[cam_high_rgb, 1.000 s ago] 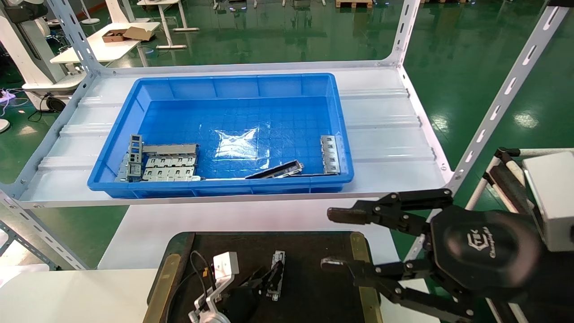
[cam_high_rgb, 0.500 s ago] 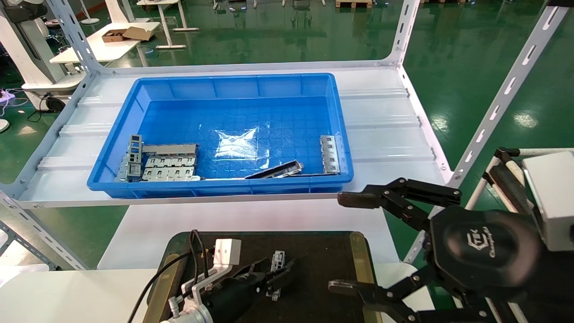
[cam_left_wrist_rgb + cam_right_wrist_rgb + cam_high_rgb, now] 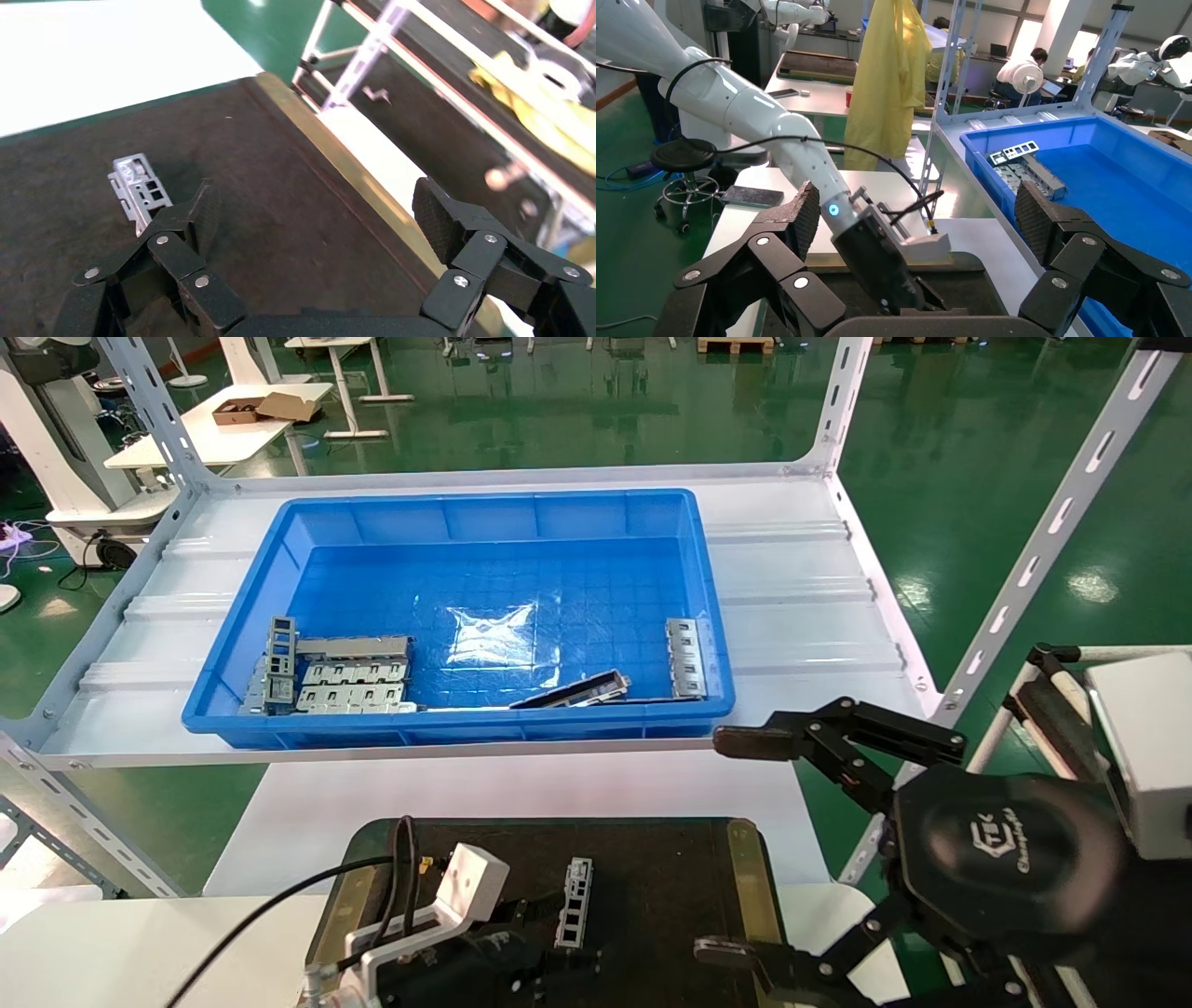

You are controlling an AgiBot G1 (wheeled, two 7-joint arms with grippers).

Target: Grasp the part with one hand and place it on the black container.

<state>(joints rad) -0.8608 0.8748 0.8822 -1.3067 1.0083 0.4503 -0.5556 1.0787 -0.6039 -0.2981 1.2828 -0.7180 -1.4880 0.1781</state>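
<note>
The part (image 3: 575, 901), a small silver-grey strip with square cutouts, lies free on the black container (image 3: 652, 877). My left gripper (image 3: 549, 941) is open low over the container's near side, with one finger beside the part and not holding it. In the left wrist view the part (image 3: 137, 189) lies just beyond one finger (image 3: 204, 210) of the open, empty gripper (image 3: 318, 214), on the dark container surface (image 3: 281, 161). My right gripper (image 3: 726, 848) hangs wide open and empty at the container's right edge. It is also open in its own wrist view (image 3: 917, 210).
A blue bin (image 3: 484, 509) stands on the white shelf behind. It holds stacked grey plates (image 3: 349, 677), a dark longer bar (image 3: 573, 691) and another strip (image 3: 685, 658). White shelf uprights (image 3: 1034, 561) rise on the right. The right wrist view shows my left arm (image 3: 772, 119).
My left gripper has opened, let go of the part and drawn back toward me. The part now lies on the container. My right gripper's jaws have spread wider.
</note>
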